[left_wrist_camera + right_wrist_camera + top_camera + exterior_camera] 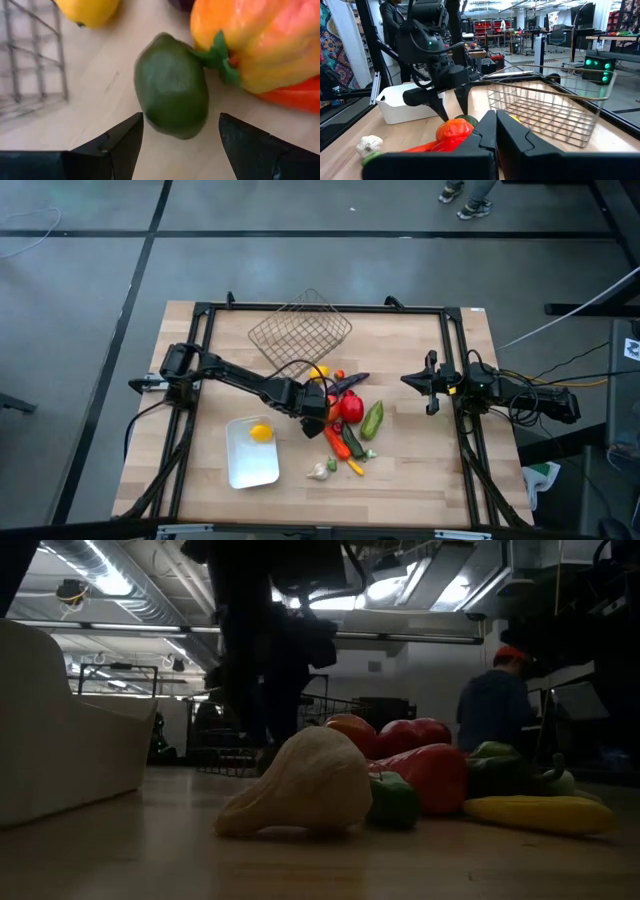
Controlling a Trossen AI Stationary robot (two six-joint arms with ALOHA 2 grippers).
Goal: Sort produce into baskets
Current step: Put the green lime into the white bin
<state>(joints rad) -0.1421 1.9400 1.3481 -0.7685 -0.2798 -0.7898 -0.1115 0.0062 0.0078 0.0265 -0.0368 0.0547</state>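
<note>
A green avocado (171, 92) lies on the wooden table beside an orange tomato (250, 40), at the left edge of the produce pile (345, 415). My left gripper (180, 117) points steeply down over it, open, one finger on either side of its near end without touching it. In the right wrist view its fingers (451, 102) stand just above the avocado (465, 120). A yellow lemon (261, 432) lies in the white tray (250, 470). The wire basket (300, 332) stands behind the pile. My right gripper (410, 380) waits shut at the table's right side.
The pile holds a red pepper (350, 408), an eggplant (350, 383), a second lemon (318, 372), a cucumber (372, 418) and garlic (319, 471). The basket's wire edge (30, 60) is close to my left gripper. A person (495, 705) stands in the room beyond.
</note>
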